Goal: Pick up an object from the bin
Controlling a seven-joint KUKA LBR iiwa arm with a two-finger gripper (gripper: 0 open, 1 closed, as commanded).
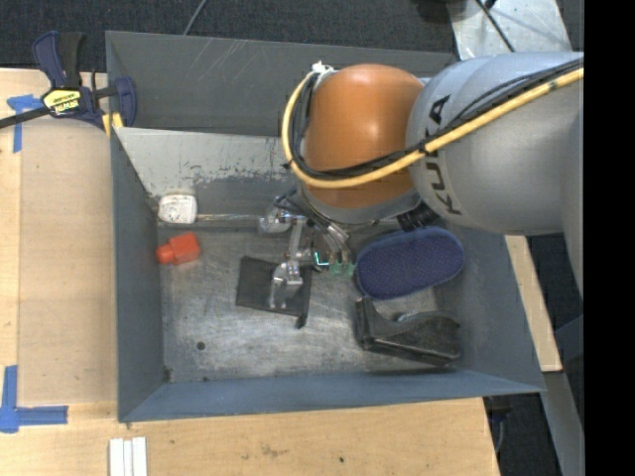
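**Gripper low at the dark flat piece, nothing lifted yet**

At the upper left of the bin (213,340) floor lies a small white block (177,207), with a small orange piece (179,251) just below it. Both sit near the left wall, well apart from the tool. In the middle lies a dark flat square piece (256,284), and the gripper (295,291) is low over its right edge. Whether the gripper is spread or pressed together I cannot tell, and nothing visibly sits in its grasp.

The pick therefore looks undone: a sure grasp and the lift are both left. Just right of the gripper lies a blue oval pouch (409,263), and below it, toward the lower right corner, a black clip-like thing (412,333). Bare floor opens to the left of and below the dark piece. The right side is crowded, so straight up looks like the clearest way out.
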